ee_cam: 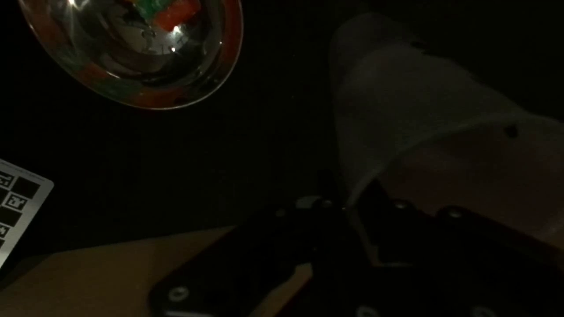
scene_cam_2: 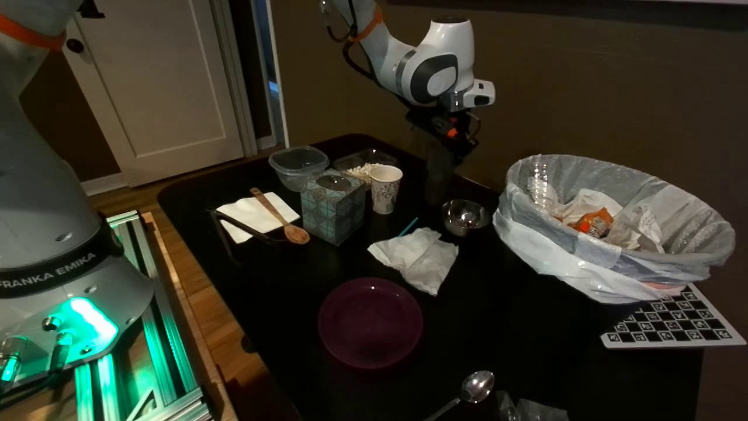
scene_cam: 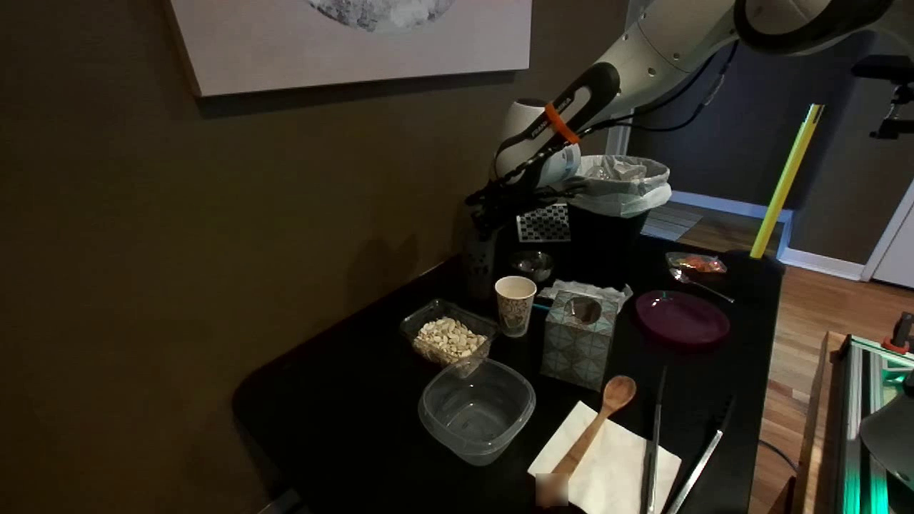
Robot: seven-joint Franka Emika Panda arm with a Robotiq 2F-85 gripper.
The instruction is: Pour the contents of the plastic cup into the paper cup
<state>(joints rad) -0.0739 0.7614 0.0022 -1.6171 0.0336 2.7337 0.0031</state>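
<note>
The plastic cup [scene_cam: 478,265] is a dim, greyish tumbler that stands upright close to the wall; it also shows in an exterior view [scene_cam_2: 438,174]. In the wrist view the plastic cup [ee_cam: 396,88] has its rim toward the camera, and its dark inside does not show clear contents. My gripper [ee_cam: 348,207] is closing on the cup's wall at the rim, one finger inside and one outside. The gripper [scene_cam: 487,225] points down over the cup. The paper cup [scene_cam: 515,305], white with a printed pattern, stands upright beside it, also in an exterior view [scene_cam_2: 385,190].
A metal bowl [scene_cam_2: 464,217] with coloured pieces [ee_cam: 174,15] is close to the plastic cup. A tub of pale pieces [scene_cam: 450,339], an open clear tub [scene_cam: 477,410] and a tissue box [scene_cam: 580,343] surround the paper cup. A lined bin [scene_cam_2: 608,234] and purple plate [scene_cam_2: 371,323] are nearby.
</note>
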